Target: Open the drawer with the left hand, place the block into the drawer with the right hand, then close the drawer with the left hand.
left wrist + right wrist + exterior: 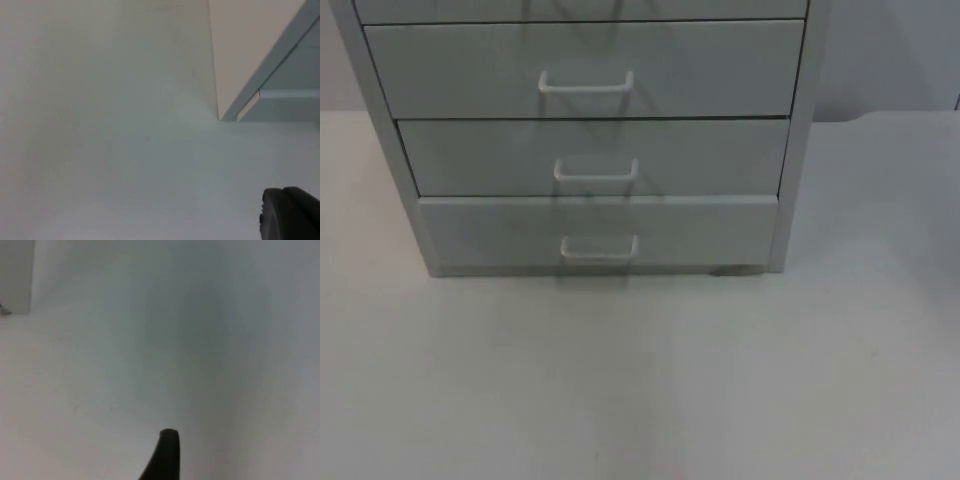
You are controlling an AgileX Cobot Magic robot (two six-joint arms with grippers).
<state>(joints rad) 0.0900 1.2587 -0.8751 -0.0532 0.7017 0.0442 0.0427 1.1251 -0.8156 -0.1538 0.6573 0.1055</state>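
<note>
A: Starting from the top view: a grey drawer cabinet (pixel 590 140) stands on the white tabletop (pixel 640 380), its front facing us. Three drawer fronts are stacked in sight, each with a pale wire handle.

B: The upper drawer (pixel 585 65) sits flush with its handle (pixel 586 82) centred. The middle drawer (pixel 592 155) also looks shut, handle (pixel 596 170) in place.

A: And the bottom drawer (pixel 598 232) meets the tabletop, with its handle (pixel 599 247) just above the surface. Its front seems to stand slightly proud of the one above, though I can't tell if it's truly pulled out.

B: Over to the left wrist view. The left gripper (pixel 290 215) shows as a black fingertip above bare tabletop (pixel 100 150). Whether the fingers are released or clenched, I cannot tell.

A: The cabinet's corner (pixel 235 112) meets the tabletop ahead of it, a pale side panel and a grey front edge coming together there. The gripper is apart from it, touching nothing.

B: Now the right wrist view. The right gripper (pixel 165 457) is one dark fingertip over the tabletop (pixel 100 390). Again, released or clenched, I cannot tell.

A: A slice of the cabinet (pixel 16 275) stands well away from that fingertip.
</note>
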